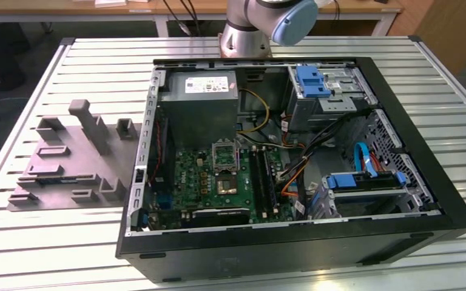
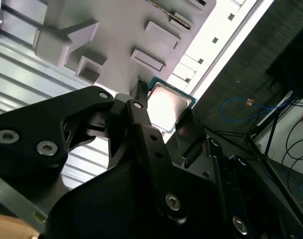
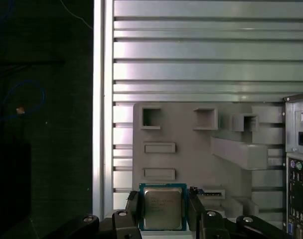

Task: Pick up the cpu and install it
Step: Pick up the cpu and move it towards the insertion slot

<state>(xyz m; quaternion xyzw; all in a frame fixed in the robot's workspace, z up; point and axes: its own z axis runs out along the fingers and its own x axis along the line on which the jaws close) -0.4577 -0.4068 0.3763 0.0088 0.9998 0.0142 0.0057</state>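
The cpu (image 3: 162,206), a thin square chip with a pale silver face and a greenish rim, sits between the two black fingers of my gripper (image 3: 163,201), which is shut on its opposite edges. In the second wrist view the cpu (image 2: 167,103) shows again between the fingertips of the gripper (image 2: 164,112). It hangs well above the grey plastic fixture (image 3: 191,159), which lies on the slatted table. The fixture (image 1: 71,163) is on the exterior view's left, beside the open computer case (image 1: 298,236). The motherboard's socket (image 1: 225,154) stands open inside the case.
The arm's base (image 1: 257,24) stands behind the case. Inside the case are a power supply (image 1: 204,91), drive cages with blue tabs (image 1: 312,82) and loose cables (image 1: 298,163). The table's edge (image 3: 97,109) borders dark floor with cables.
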